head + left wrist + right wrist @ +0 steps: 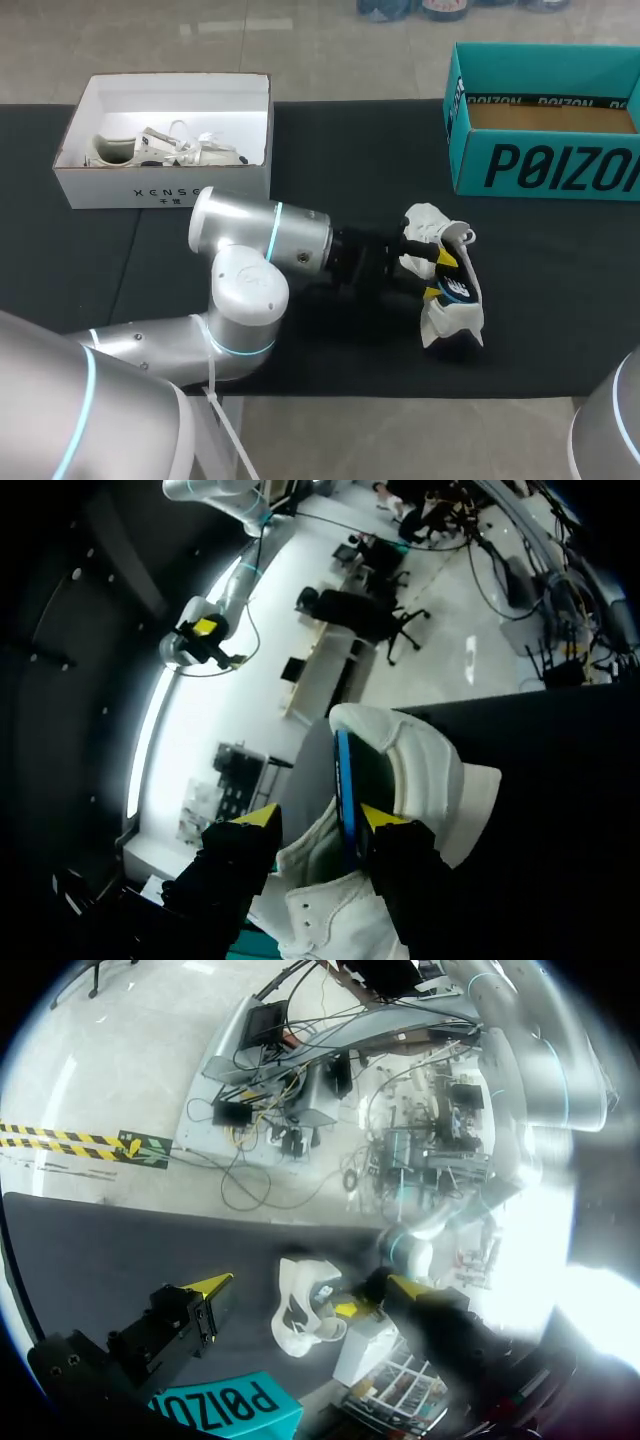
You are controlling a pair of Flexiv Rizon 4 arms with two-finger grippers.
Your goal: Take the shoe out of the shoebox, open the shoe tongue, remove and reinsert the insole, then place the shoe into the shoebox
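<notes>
Black-draped table (350, 150); matte, faintly seamed surface; soft, even light across it

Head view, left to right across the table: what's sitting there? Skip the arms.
White box → loose white shoe → teal box.

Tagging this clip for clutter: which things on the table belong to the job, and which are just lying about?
In use: white low-top sneaker, its blue insole, left gripper, probably the empty teal cardboard shoebox.
In use too: white cardboard shoebox holding another pale shoe.
Lying about: nothing.
</notes>
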